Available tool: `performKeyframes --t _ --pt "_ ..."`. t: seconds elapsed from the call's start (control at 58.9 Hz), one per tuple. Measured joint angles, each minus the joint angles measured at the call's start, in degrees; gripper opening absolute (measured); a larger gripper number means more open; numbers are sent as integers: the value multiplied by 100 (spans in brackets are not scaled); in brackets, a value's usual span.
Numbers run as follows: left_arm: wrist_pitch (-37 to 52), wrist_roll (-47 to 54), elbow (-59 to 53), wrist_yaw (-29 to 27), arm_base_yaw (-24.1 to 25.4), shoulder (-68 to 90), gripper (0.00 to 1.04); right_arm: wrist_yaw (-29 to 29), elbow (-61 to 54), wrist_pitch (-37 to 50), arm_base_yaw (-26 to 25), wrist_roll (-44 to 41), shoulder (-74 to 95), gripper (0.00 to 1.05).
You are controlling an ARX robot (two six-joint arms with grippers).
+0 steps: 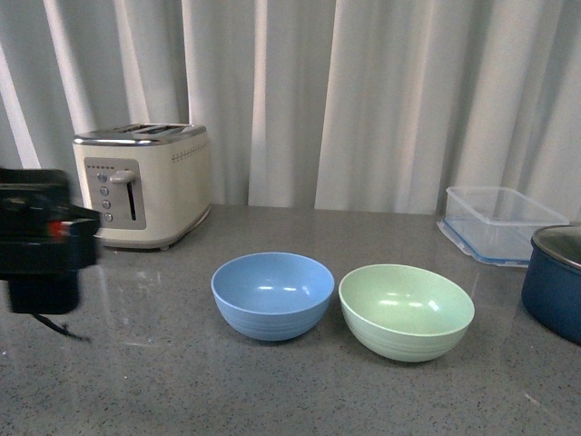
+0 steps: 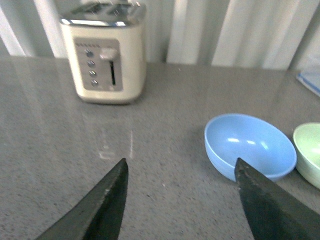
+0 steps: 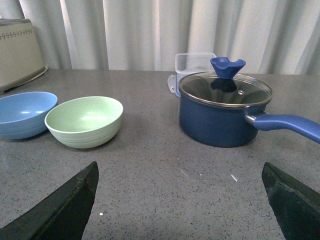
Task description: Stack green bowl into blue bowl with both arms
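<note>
- Both empty: green bowl sits at 3 o'clock of blue bowl, just beside it.
- Jaws apart, holding nothing: left gripper, right gripper.
- Best, I judge: right gripper pinches the green rim at its 3 o'clock side; left gripper steadies blue bowl.
- The box at 1 o'clock looks empty; I cannot tell what the lidded pot holds.

mint-green bowl, sky-blue bowl, navy pot.
</note>
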Motion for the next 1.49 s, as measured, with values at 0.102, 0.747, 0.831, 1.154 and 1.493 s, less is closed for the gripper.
performKeyframes --t 0.102,0.747,0.831,1.154,1.493 --pt "391 125 -531 197 315 -472 46 0 0 0 0 0 0 95" --pt "-264 221 -2094 1567 1565 -2621 4 -2 0 0 0 0 0 95" --pt "-428 219 -2173 1596 1729 -2872 4 0 0 0 0 0 0 95" --pt "-778 225 -2433 1641 1746 -3624 4 -4 0 0 0 0 0 95" --pt "-1731 225 -2435 1641 1746 -4616 4 -2 0 -2 0 0 0 95"
